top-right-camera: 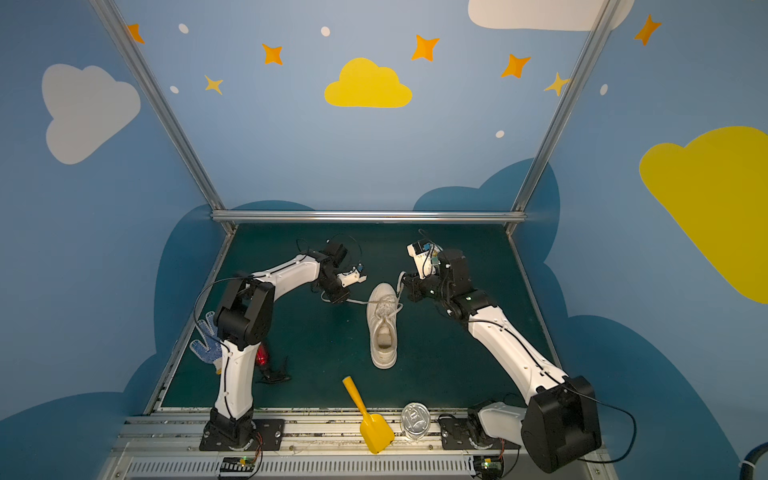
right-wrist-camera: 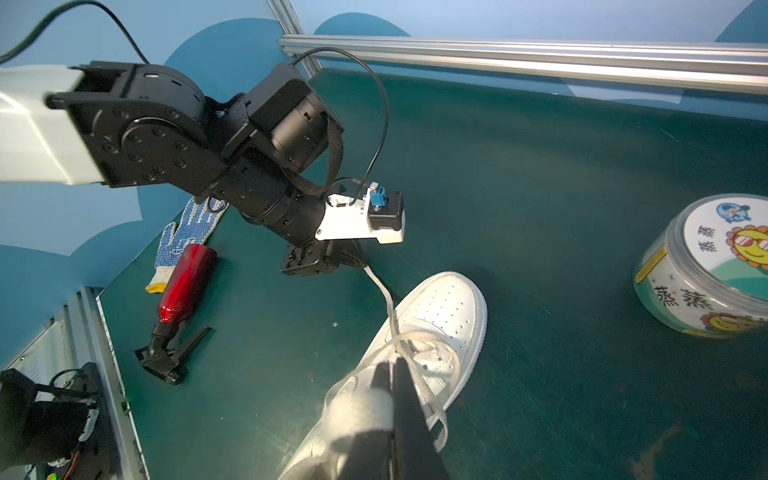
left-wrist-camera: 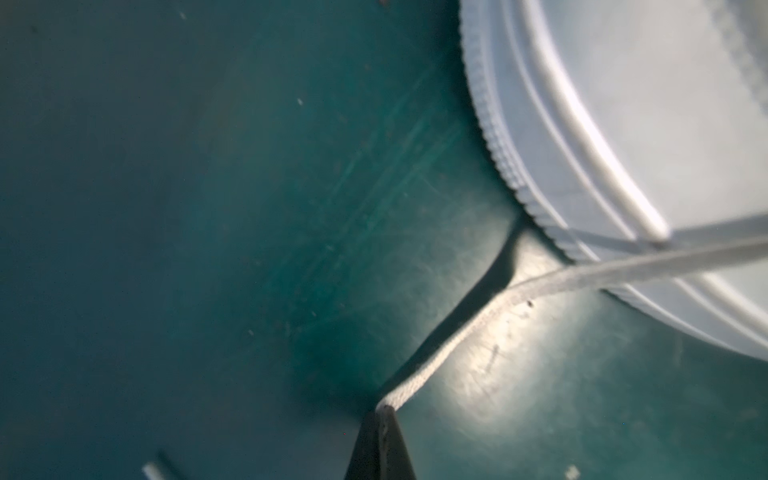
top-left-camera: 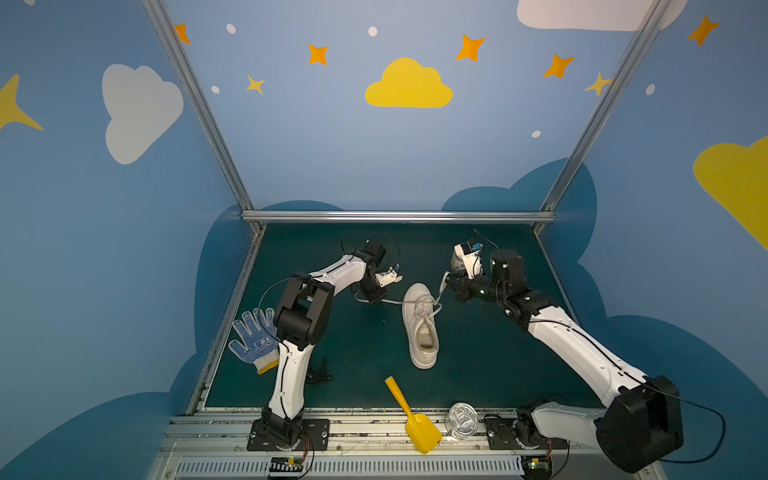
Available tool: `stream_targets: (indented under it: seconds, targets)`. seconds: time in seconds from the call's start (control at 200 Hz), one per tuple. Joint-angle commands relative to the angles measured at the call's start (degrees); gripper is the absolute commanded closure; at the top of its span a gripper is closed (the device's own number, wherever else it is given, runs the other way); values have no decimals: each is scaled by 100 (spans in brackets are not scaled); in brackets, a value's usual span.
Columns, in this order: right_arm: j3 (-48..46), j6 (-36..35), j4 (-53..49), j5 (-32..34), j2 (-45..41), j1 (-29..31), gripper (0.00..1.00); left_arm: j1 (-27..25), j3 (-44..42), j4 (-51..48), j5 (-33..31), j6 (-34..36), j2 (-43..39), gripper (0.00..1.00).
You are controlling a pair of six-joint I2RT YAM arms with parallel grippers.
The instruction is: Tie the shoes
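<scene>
Green desk, blue cloud walls. Shoe is sitting mid-desk, toe pointing to 12 o'clock. Left claw, at the toe's 9 o'clock, is clamping fully closed on one lace by its very tips. Right claw, at the toe's 3 o'clock, is clamping the other lace. Risk: any pull may be dragging the unpinned shoe, or the tip-held lace may be slipping free.
</scene>
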Motion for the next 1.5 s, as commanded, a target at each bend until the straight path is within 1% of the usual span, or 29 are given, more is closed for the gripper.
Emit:
stream_targets:
  seconds: [0.0,0.135,0.27,0.365,0.466,0.621,0.706,0.896,1.016,1.076,1.131,1.186,1.226,1.262,1.312,1.372,1.402,1.447,1.492]
  targets:
    - [-114,159,232,-158,-215,-20,100,-17,-84,-109,-42,-189,-473,97]
    - [-203,152,346,-291,-330,-15,100,-12,-218,-192,-237,-364,-684,97]
    - [-186,189,246,-321,-482,-11,100,3,-201,-433,-579,-795,-785,97]
    - [-203,211,214,-269,-652,-16,100,32,-260,-539,-675,-1048,-923,97]
    - [-264,214,143,-59,-902,-15,100,36,-384,-595,-856,-1260,-1155,97]
    - [-468,218,66,301,-1374,-24,100,36,-463,-885,-1384,-1695,-1538,97]
    - [-558,177,-46,447,-1611,-50,100,36,-541,-1018,-1549,-1863,-1763,97]
    - [-631,80,-554,715,-2015,-230,100,36,-762,-1110,-1647,-2033,-2291,97]
    - [-749,200,-702,973,-2368,-379,100,36,-846,-1141,-1752,-2111,-2611,97]
    - [-879,280,-615,891,-2515,-431,100,43,-889,-1102,-1596,-2147,-2760,97]
    - [-978,361,-507,683,-2530,-462,100,25,-1041,-926,-1089,-1870,-2869,97]
    - [-1024,434,-442,469,-2437,-470,100,-72,-1225,-701,-775,-1562,-2939,94]
    - [-1042,463,-395,338,-2354,-463,100,-124,-1419,-479,-540,-1323,-2972,90]
    - [-1045,487,-366,270,-2271,-462,100,-154,-1609,-255,-294,-1082,-3002,83]
    - [-1044,518,-308,213,-2175,-461,100,-202,-1852,15,-95,-697,-2993,77]
    - [-1023,544,-244,164,-2079,-464,100,-215,-2082,307,263,-316,-2954,67]
    - [-1002,540,-219,141,-2036,-461,100,-219,-2132,409,446,-191,-2893,64]
    - [-969,536,-190,115,-1965,-463,100,-223,-2143,530,702,-45,-2768,63]
    - [-908,512,-187,91,-1890,-467,100,-218,-2143,632,1165,63,-2617,62]
